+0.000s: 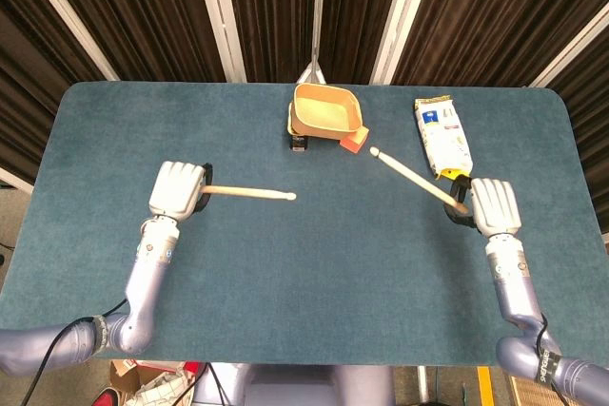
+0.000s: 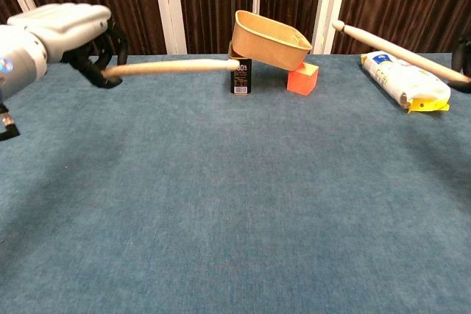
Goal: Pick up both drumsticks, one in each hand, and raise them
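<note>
Both sticks are already sitting in the hands and appear, in the chest view, to be clear of the blue table; so the relation that matters now is how each long axis is running out from its grip. The left hand is clenching the butt of the left drumstick, whose shaft is pointing inward toward the table's middle, lying close to level with its tip well apart from the other stick; in the chest view it is crossing in front of the dark can that is propping up the tan tray. The right hand is grasping the butt of the right drumstick, and that shaft is running diagonally inward and away from the robot, its tip ending near the orange block and passing just beside the white packet; in the chest view only the edge of this hand is showing at the frame's right border, while the stick is sloping up to the left above the packet. Judging from this, each hand is already at its own stick, neither is needing to reach across, and any further raising would be a matter of lifting straight up.
</note>
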Available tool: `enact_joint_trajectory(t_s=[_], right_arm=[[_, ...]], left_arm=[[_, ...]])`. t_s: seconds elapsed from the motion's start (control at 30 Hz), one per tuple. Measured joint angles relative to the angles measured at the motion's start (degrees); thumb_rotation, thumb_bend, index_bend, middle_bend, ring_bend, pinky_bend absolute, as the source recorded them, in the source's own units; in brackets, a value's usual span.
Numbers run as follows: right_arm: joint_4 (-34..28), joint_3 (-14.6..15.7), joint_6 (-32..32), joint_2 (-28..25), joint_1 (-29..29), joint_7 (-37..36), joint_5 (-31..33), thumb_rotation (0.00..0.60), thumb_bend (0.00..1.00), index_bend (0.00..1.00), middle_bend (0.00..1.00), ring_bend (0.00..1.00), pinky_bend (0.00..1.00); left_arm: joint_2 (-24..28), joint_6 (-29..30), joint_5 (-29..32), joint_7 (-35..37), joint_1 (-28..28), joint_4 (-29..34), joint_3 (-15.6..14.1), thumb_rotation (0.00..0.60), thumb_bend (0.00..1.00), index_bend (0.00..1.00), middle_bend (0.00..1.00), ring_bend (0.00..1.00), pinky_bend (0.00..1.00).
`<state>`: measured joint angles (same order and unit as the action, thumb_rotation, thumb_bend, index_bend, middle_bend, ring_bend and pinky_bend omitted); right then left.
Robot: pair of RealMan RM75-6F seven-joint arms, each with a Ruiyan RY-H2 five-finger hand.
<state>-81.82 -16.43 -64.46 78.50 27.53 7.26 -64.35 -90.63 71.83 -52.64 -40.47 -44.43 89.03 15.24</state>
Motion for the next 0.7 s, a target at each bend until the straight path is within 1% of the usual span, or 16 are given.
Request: enact_joint_trajectory(t_s=[0.2, 0.4, 0.5, 0.7], right_arm=[[-5.9, -3.1, 0.4, -1.5, 0.6, 0.2, 5.3, 0.600, 0.43, 0.75, 0.64, 0.92, 0.85], [-11.8, -5.8, 0.9, -4.3, 1.2, 0.5, 10.4, 0.600, 0.43, 0.75, 0.64, 0.92, 0.85], [-13.6, -6.7, 0.8, -5.8, 1.4, 0.7, 11.5, 0.600, 0.43, 0.75, 0.64, 0.92, 0.85], [-16.7, -8.7, 0.6, -8.2, 1.7, -0.4, 13.7, 0.600, 0.43, 0.75, 0.64, 0.92, 0.85]], left_arm=[[-2.3, 0.9, -0.8, 2.3, -2.0, -0.2, 3.7, 0.600, 0.57, 0.67, 0.79, 0.94, 1.00], [-5.0, 1.3, -0.7, 4.5, -4.3, -0.9, 7.3, 0.600, 0.57, 0.67, 0.79, 0.94, 1.00], [-6.4, 1.2, -0.5, 5.4, -5.7, -1.6, 8.7, 0.600, 0.57, 0.67, 0.79, 0.94, 1.00], [-9.2, 1.3, -0.4, 6.1, -8.1, -2.6, 10.4, 0.600, 0.57, 0.67, 0.79, 0.94, 1.00]])
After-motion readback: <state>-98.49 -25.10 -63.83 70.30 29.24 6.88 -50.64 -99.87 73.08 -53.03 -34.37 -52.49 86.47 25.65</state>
